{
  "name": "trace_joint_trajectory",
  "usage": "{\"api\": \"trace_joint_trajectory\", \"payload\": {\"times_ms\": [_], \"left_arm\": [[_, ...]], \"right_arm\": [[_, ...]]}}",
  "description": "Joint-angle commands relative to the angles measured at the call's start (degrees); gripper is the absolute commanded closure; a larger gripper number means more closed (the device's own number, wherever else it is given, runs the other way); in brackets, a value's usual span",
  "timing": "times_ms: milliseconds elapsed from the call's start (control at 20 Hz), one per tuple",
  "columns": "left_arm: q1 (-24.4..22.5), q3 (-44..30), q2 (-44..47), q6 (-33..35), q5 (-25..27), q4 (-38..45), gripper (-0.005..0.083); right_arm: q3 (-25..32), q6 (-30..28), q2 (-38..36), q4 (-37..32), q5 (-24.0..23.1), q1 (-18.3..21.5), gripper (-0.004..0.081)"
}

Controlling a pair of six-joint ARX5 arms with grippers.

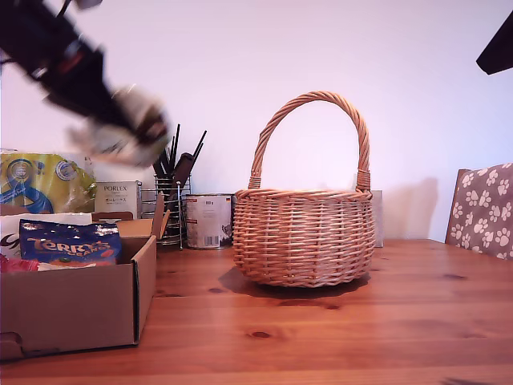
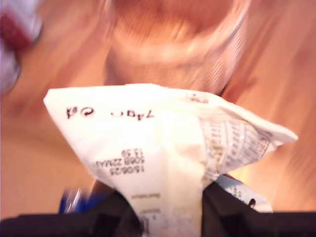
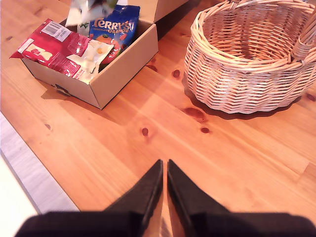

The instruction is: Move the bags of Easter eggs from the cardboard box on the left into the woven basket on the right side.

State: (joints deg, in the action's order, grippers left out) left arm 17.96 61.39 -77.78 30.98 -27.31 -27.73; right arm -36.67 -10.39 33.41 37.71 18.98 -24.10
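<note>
White crinkly plastic packet [image 2: 163,148] pinched tight in my first gripper [image 2: 168,197], blurred above brown cardboard box [image 1: 80,301]. Fingers of my second gripper [image 3: 164,185] nearly touching, holding nothing, over wooden worktop [image 3: 237,153].

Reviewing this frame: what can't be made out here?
- Woven basket floor: wall hides it in the exterior view; second wrist view cuts it off.
- White bag in my first tool: motion-blurred, brand unreadable.
- Cardboard box contents: count unclear, bags overlap.

my first tool [image 2: 168,197] clamped on a white bag [image 2: 163,148], raised high, my second tool [image 3: 164,173] closed, hovering
</note>
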Motion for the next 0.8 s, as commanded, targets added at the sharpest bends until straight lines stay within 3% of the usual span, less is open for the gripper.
{"api": "trace_joint_trajectory", "payload": {"times_ms": [0,350,750], "left_arm": [[2.3,-0.2,-0.2,-1.3,-1.7,2.9,0.0664],[12.3,-0.2,-3.3,-7.6,-1.7,22.5,0.0664],[17.2,-0.1,-17.6,-8.9,7.5,49.2,0.0664]], "right_arm": [[-0.2,0.2,0.2,-0.6,0.2,-0.3,0.0783],[-0.2,0.1,0.2,-0.6,0.1,-0.3,0.0783],[-0.2,0.0,0.2,-0.8,0.0,-0.3,0.0783]]}}
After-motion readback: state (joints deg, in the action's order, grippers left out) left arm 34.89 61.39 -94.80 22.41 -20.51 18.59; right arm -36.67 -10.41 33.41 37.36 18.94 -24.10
